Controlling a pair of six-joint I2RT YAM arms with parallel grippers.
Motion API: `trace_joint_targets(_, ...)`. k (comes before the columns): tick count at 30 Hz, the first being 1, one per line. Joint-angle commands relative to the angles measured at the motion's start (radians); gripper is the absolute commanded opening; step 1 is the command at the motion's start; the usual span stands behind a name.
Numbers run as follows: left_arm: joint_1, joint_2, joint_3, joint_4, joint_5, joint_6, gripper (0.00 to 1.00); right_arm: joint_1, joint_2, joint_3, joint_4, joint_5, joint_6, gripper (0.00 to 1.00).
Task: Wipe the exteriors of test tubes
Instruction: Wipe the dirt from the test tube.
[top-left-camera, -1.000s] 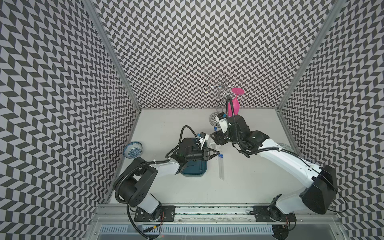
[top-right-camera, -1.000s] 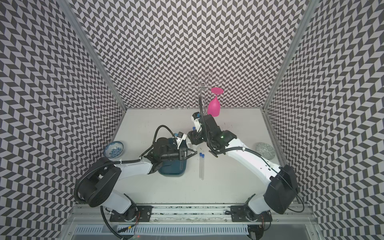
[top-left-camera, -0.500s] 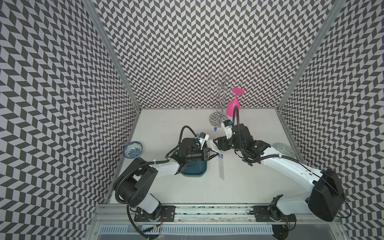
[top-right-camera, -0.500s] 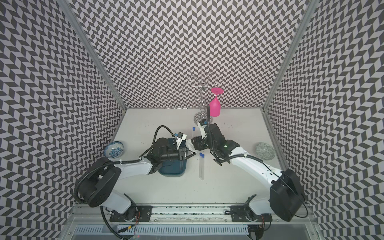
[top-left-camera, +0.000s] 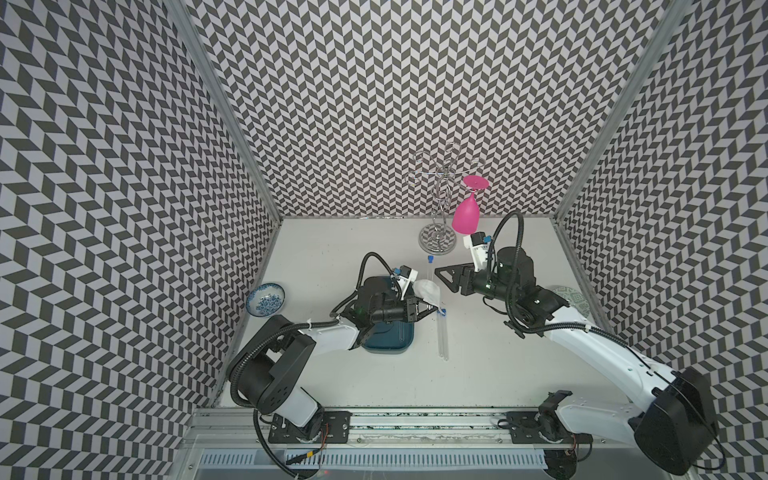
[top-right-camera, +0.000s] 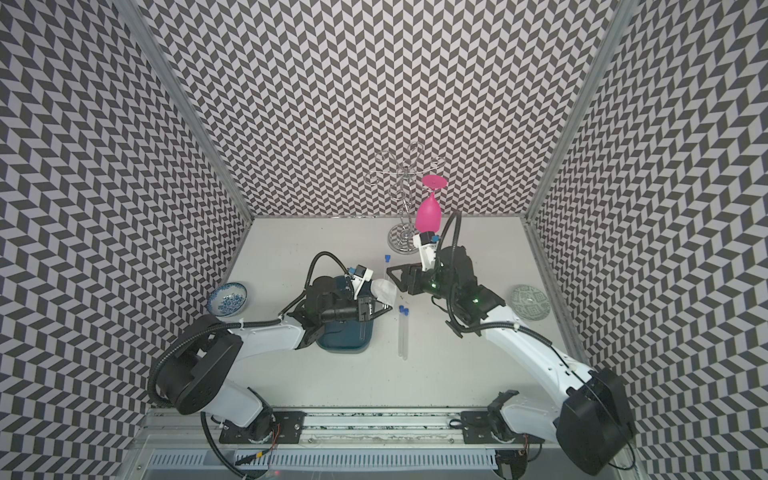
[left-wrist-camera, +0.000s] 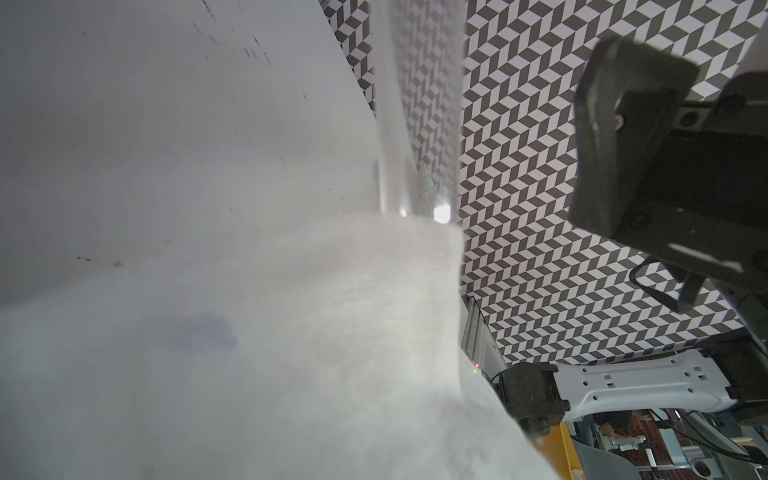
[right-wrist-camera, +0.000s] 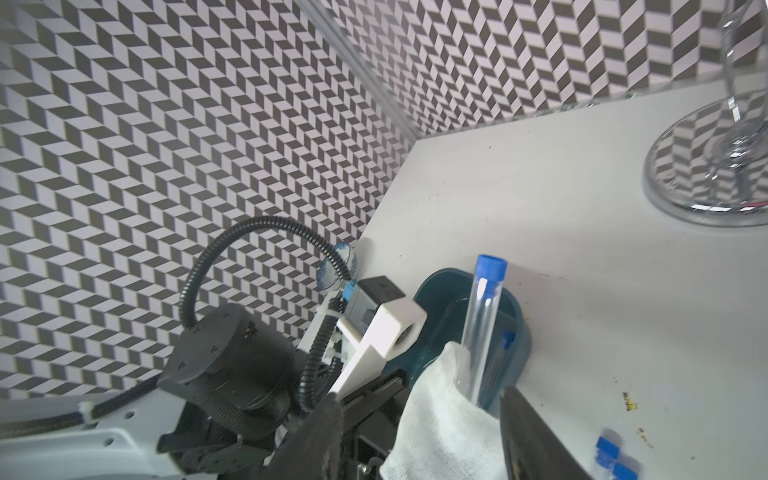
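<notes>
My left gripper (top-left-camera: 433, 306) is shut on a white tissue wad (top-left-camera: 428, 291) above the right edge of the teal tray (top-left-camera: 386, 343). One clear test tube (top-left-camera: 429, 270) with a blue cap sticks out of the wad toward the back; it also shows in the right wrist view as the tube (right-wrist-camera: 478, 324) rising from the tissue (right-wrist-camera: 444, 415). My right gripper (top-left-camera: 437, 271) hangs open just right of that tube, its jaws wide apart and touching nothing. Two more test tubes (top-left-camera: 443, 336) lie side by side on the table right of the tray. Another tube (right-wrist-camera: 496, 357) lies in the tray.
A chrome wire rack (top-left-camera: 437, 239) stands at the back with a pink glass (top-left-camera: 465, 216) hanging upside down from it, close behind my right wrist. A blue patterned bowl (top-left-camera: 266, 300) sits by the left wall. A green patterned dish (top-right-camera: 530, 302) sits at the right.
My right arm has drawn back to the right and its jaws have narrowed a little. The left gripper has stayed put with the tissue and tube.
</notes>
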Motion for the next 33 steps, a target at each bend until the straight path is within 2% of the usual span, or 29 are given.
trace_joint_targets(1, -0.003, -0.021, -0.006, 0.028, 0.012, -0.006, 0.14, 0.000, -0.014, -0.070, 0.058, -0.123, 0.092, 0.57)
trace_joint_targets(6, -0.003, -0.021, -0.007, 0.018, 0.012, -0.001, 0.14, 0.000, -0.011, -0.155, 0.151, -0.150, 0.146, 0.51)
trace_joint_targets(16, -0.004, -0.026, -0.003, 0.007, 0.007, 0.000, 0.14, 0.004, 0.106, -0.163, 0.265, -0.179, 0.151, 0.42)
trace_joint_targets(21, -0.004, -0.035, -0.003, -0.006, 0.005, 0.005, 0.14, 0.004, 0.170, -0.120, 0.257, -0.146, 0.115, 0.36)
trace_joint_targets(33, -0.003, -0.053, 0.016, -0.036, 0.001, 0.016, 0.14, -0.008, 0.289, 0.083, 0.196, -0.071, -0.015, 0.30)
